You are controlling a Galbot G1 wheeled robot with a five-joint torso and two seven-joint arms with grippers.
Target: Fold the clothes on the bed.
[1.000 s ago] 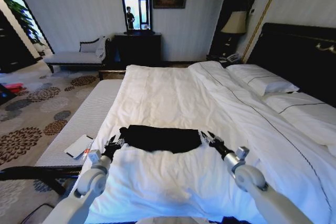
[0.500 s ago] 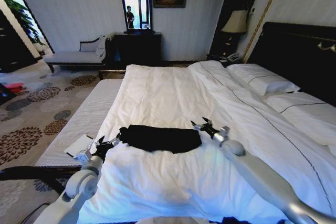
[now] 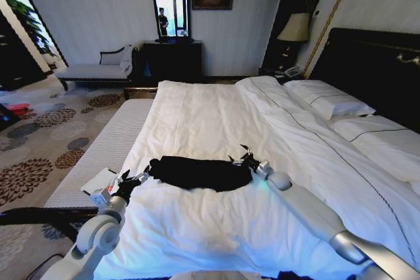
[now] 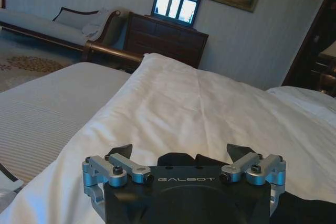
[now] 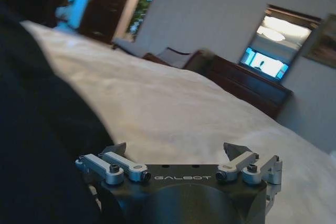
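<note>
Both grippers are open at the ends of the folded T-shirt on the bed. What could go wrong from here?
1. The black T-shirt lies on a soft, wrinkled white duvet; the right gripper or left gripper might pinch duvet along with cloth.
2. The grippers sit at different depths, so a lift may come out skewed and undo the fold.

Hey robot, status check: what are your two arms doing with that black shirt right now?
Left gripper open, at T-shirt's left end. Right gripper open, at its right end. T-shirt folded flat on bed. Nothing in the way.
</note>
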